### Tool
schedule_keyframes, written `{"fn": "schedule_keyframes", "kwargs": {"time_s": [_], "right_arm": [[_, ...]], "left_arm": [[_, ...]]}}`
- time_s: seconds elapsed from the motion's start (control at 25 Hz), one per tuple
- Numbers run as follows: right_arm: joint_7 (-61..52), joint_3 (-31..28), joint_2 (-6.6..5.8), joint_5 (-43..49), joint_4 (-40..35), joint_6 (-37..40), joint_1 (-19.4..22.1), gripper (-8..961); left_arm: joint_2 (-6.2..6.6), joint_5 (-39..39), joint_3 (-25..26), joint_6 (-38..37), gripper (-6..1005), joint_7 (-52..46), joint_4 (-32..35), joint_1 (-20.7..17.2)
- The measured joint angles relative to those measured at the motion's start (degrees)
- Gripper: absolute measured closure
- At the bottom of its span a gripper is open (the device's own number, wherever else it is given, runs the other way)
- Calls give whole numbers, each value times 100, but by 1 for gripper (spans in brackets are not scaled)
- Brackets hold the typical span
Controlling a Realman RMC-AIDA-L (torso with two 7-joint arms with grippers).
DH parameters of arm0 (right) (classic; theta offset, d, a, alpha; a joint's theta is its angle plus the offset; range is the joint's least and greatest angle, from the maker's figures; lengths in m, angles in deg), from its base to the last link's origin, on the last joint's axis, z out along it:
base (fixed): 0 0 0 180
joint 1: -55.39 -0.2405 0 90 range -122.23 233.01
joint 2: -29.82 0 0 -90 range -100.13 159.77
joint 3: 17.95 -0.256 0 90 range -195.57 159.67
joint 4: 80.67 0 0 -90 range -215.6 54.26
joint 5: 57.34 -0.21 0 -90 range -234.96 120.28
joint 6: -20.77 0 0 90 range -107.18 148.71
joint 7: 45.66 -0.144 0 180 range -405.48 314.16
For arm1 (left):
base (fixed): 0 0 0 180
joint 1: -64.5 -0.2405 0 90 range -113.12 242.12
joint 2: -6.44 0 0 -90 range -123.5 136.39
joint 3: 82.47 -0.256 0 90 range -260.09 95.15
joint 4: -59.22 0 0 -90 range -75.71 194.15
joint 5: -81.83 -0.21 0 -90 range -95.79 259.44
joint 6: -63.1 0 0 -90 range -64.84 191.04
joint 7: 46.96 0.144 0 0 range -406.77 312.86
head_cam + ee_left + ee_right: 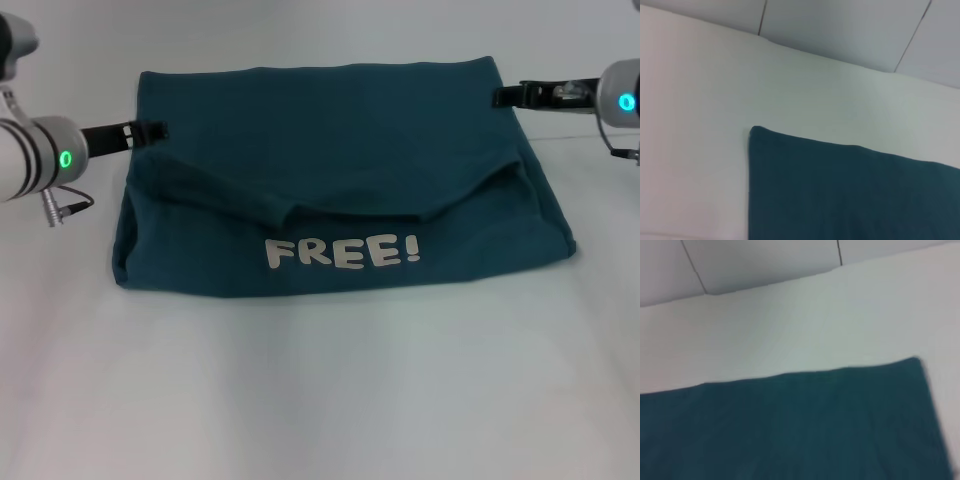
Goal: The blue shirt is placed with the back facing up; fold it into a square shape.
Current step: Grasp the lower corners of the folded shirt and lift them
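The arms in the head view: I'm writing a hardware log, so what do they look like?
The left arm is silver-white with dark bands, a green glowing ring and a small cable plug beneath. The right arm is also silver-white, with a blue-green ring. Each ends in a slim black tool: left tool, right tool.

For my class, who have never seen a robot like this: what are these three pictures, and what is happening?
A two-armed robot is folding a blue shirt on a white table. The head view looks down from the robot's head; the shirt lies partly folded, with "FREE!" showing. The left gripper is at the shirt's far left corner, the right gripper at its far right corner. The other two pictures come from cameras on each wrist and show only shirt corners and table. Neither gripper holds cloth.
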Motion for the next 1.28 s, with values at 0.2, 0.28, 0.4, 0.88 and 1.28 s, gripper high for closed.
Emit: {"fn": "schedule_keyframes", "kwargs": {"time_s": [0.2, 0.28, 0.4, 0.88, 1.28], "right_arm": [[-182, -236, 111, -73, -1051, 1538, 609, 280], [-171, -444, 243, -227, -1488, 2125, 953, 207], [67, -645, 327, -757, -1781, 2704, 1381, 210], [1930, -1335, 258, -3273, -1148, 4315, 2325, 242], [1996, -1297, 201, -3018, -1016, 4326, 2232, 255]], "left_arm": [[-49, 301, 132, -1044, 369, -377, 813, -528], [-36, 613, 191, -1539, 369, -390, 1066, -772], [24, 1111, 273, -2225, 372, -372, 1334, -1173], [181, 1596, 1107, -3024, 385, 731, 614, -1447], [158, 1606, 1043, -2395, 386, 1738, -17, -1309]]}}
